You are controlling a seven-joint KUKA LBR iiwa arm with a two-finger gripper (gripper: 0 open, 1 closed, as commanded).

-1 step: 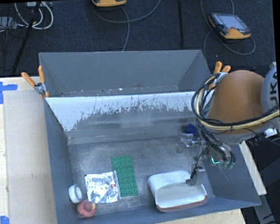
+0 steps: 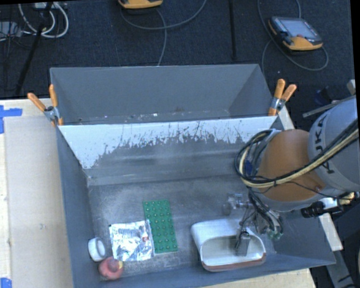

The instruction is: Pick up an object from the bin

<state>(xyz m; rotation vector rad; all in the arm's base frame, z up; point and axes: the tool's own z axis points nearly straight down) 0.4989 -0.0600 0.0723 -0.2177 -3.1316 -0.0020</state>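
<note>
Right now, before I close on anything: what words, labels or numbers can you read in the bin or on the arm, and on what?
Silvery printed packet, near left of the bin: coloured print, too small to read.
Arm's grey housing: dark lettering, partly behind cables, not readable.
Green studded plate and white dish: no text seen.

The only lettering that can be made out stands on the grey housing of the robot arm [image 2: 342, 136] at the right: large dark letters that seem to begin "KU", partly crossed by cables. The crinkled silver packet [image 2: 130, 241] on the floor of the bin [image 2: 170, 178] carries coloured print, too small to read.
</note>
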